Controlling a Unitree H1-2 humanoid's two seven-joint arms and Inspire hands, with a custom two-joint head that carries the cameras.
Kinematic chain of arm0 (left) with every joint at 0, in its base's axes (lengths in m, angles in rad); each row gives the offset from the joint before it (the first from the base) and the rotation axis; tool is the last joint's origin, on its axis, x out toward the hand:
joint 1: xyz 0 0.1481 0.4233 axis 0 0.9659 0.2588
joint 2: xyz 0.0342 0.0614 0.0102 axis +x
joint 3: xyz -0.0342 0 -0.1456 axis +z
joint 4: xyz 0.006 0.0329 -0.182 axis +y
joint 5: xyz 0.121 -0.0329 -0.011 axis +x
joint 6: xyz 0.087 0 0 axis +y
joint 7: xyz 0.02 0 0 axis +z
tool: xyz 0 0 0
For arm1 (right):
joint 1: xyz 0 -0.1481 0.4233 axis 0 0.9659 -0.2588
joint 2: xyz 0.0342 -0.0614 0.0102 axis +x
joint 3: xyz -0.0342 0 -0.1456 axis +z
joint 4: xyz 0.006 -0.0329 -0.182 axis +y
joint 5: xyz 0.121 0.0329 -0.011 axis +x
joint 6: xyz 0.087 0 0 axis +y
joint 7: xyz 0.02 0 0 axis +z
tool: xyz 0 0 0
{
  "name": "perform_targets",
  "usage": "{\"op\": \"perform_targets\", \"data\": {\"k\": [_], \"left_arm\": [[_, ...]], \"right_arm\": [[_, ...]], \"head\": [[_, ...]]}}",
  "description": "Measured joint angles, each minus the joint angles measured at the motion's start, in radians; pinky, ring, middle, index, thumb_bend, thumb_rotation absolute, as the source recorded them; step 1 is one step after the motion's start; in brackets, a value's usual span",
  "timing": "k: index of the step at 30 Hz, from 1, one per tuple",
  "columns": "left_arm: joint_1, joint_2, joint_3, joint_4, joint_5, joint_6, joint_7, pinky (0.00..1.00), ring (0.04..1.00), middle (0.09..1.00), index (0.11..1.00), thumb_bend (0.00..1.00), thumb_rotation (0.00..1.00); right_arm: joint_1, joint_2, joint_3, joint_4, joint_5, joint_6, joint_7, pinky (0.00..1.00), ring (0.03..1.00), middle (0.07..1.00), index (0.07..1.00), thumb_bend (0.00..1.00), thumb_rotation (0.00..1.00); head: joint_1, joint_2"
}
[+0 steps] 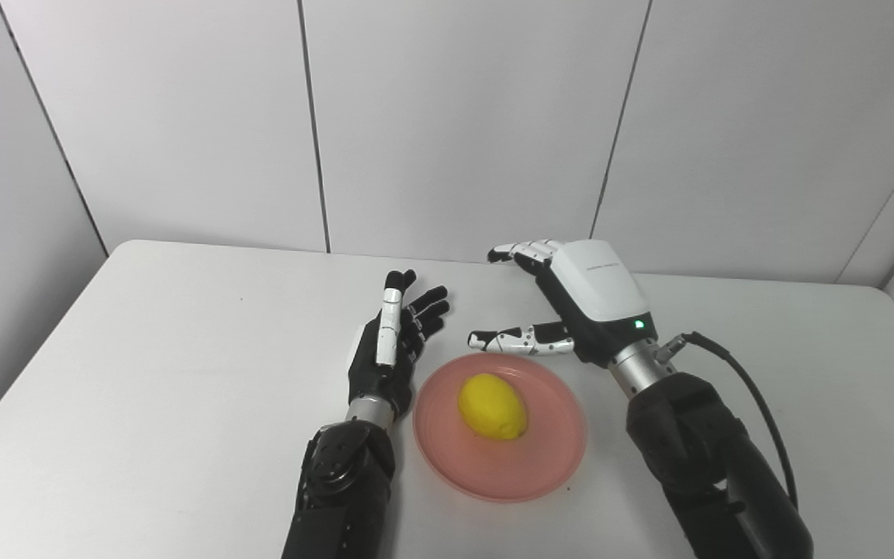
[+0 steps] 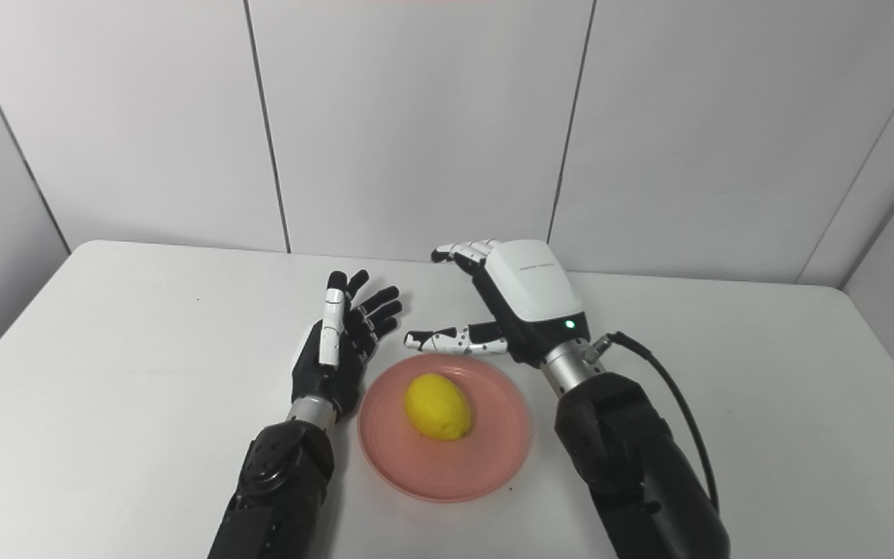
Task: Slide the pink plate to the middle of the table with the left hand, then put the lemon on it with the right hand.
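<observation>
**Hands spread, lemon seated on plate**

Right hand [image 1: 571,299] is held spread and empty just beyond the pink plate [image 1: 548,458]; left hand [image 1: 389,349] is spread beside its rim. The lemon [image 1: 492,406] lies on the plate, mid-table [image 1: 144,373]. If the rim is clipped during withdrawal, the lemon could be rolled off.

Robot test booth or lab, not a home.

A plain white table [image 1: 144,373] is set against bare grey-white wall panels [image 1: 462,116] split by dark vertical seams; more panels are angled in at both sides, so the table is boxed in. No furniture or decoration is seen. Two black robot arms [image 2: 633,466] are seen at the table, one with an exposed cable [image 1: 757,404].
</observation>
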Motion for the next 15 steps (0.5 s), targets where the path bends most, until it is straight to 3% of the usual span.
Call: {"op": "perform_targets", "data": {"k": [6,10,14,15], "left_arm": [[0.013,0.001,-0.009,0.008,0.007,-0.06,0.0,0.83,0.786,0.769,0.895,0.8,0.85],[0.017,0.007,-0.018,0.015,0.031,-0.09,0.005,0.84,0.82,0.817,0.898,0.8,0.87],[0.017,0.021,-0.046,0.055,0.09,-0.182,0.017,0.89,0.855,0.873,0.894,0.78,0.89],[0.017,0.028,-0.054,0.068,0.108,-0.212,0.021,0.93,0.883,0.9,0.904,0.78,0.91]], "right_arm": [[0.042,0.1,-0.194,0.053,0.346,0.089,0.019,0.87,0.936,0.942,0.892,0.83,0.9],[0.058,0.158,-0.308,0.117,0.554,0.152,0.017,0.99,0.984,0.965,0.949,0.78,0.94],[0.061,0.201,-0.399,0.209,0.71,0.157,-0.024,1.0,0.997,0.977,0.966,0.8,0.97],[0.063,0.212,-0.422,0.234,0.75,0.152,-0.04,1.0,0.999,0.991,0.976,0.79,0.92]], "head": [[0.005,0.0],[-0.002,0.0],[-0.002,0.0],[0.0,0.0]]}}
